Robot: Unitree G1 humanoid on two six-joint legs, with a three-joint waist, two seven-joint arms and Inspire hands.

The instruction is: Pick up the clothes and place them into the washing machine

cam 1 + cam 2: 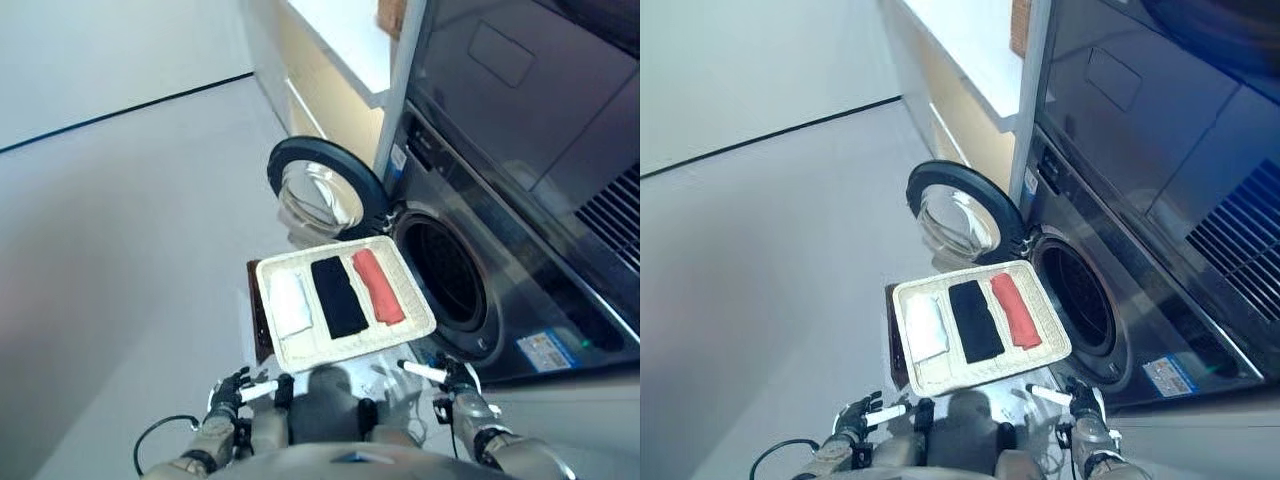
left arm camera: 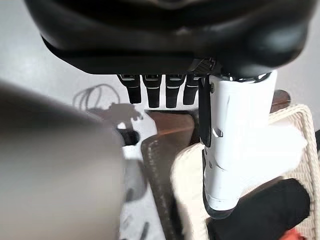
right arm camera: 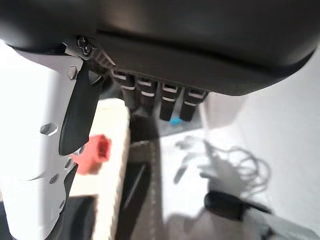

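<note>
Three folded clothes (image 1: 338, 296) lie with their long sides toward the washing machine (image 1: 445, 275); left hand (image 1: 232, 393) and right hand (image 1: 455, 385) relaxed, empty.

Washing machine (image 1: 520, 200) cut off at right edge; drum interior (image 1: 445, 275) dark, contents unreadable.

Woven wicker tray (image 1: 420, 322), glossy metal washing machine (image 1: 520, 200)

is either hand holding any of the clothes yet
No. Both the left hand and the right hand are open and empty, short of the tray, where the white, black and red cloths lie untouched.
</note>
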